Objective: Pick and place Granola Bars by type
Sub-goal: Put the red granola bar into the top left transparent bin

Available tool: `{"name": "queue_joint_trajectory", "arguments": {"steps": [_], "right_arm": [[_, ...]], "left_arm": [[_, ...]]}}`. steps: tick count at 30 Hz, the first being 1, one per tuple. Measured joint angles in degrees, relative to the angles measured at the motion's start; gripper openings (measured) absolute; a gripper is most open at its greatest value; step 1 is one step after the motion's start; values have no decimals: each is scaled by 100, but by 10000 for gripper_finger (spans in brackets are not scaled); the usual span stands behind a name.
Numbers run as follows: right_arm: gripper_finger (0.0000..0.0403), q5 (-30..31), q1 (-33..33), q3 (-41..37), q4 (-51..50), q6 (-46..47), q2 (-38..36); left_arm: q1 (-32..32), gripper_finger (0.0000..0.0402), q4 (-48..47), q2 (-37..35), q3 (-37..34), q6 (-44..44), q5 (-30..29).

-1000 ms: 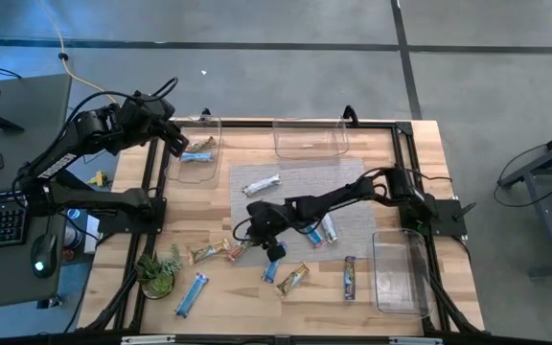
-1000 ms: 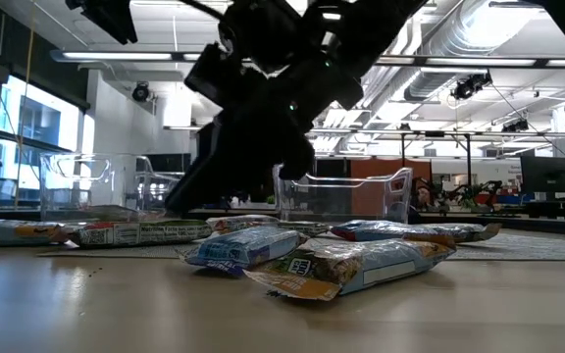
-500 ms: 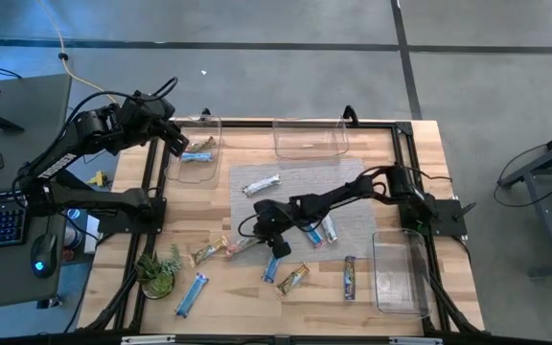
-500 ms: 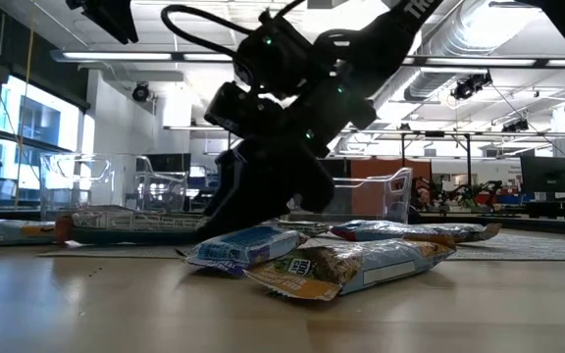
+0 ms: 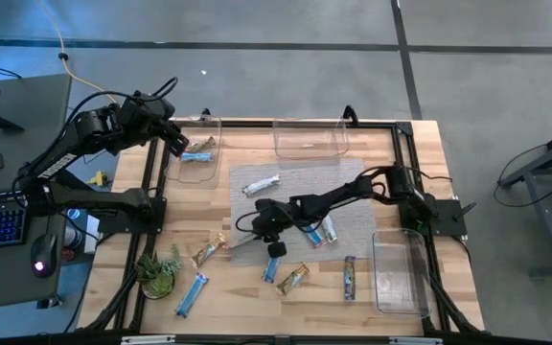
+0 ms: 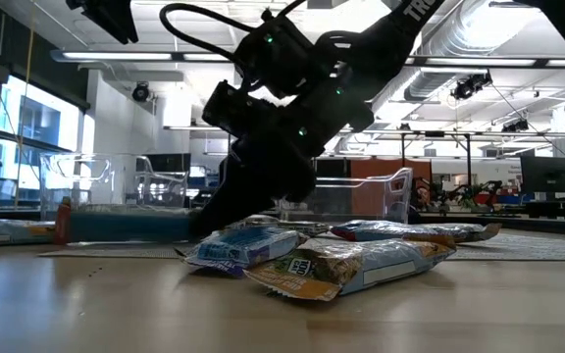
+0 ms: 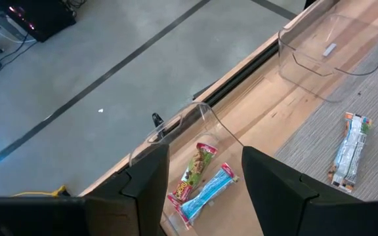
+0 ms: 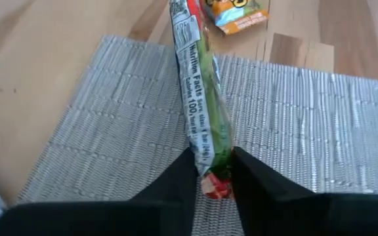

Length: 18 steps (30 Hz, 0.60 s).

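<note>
The right arm was stretched from its base at the table's right edge across the grey woven mat [image 5: 300,196] toward the table's middle, and the right gripper [image 5: 269,235] was held low at the mat's near-left edge. In the right wrist view its fingers [image 8: 176,180] were seen clenched on one end of a green-and-red wrapped granola bar [image 8: 199,118], whose long axis ran straight away from the fingers over the mat, the far end lying toward a tan-orange bar [image 8: 235,13] on the bare wood. From above, the held bar [image 5: 242,241] was seen only as a thin strip pointing left from the gripper toward a tan-orange bar [image 5: 206,251]; the grip itself was hidden there by the wrist. In the low view the gripper [image 6: 253,186] was seen slanting down just behind a blue bar [image 6: 243,247] and a tan-and-blue bar [image 6: 351,265]. The left arm was raised at the far-left corner, and the left gripper [image 5: 175,144] hovered over a clear bin [image 5: 199,161]; its fingers [image 7: 146,180] were seen spread apart and empty in the left wrist view, which showed plainly that the bin held a tan-green bar [image 7: 192,172] and a bright blue bar [image 7: 205,191], side by side. A white/silver bar [image 5: 261,184] lay on the mat's far-left part, and two more clear bins [image 5: 310,139] [image 5: 398,273] were set at the far middle and near right.
</note>
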Motion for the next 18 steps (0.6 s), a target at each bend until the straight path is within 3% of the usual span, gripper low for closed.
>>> {"name": "queue_joint_trajectory", "arguments": {"steps": [7,14,18], "right_arm": [[9,70,0,24,179,173,0],[5,269,-75,489,208,302,0],[2,881,-193,1024,223,-27,0]], "left_arm": [[0,185,0,0,0,1,-1],[1,185,-1,0,0,2,-1],[2,185,-1,0,2,2,-3]]}}
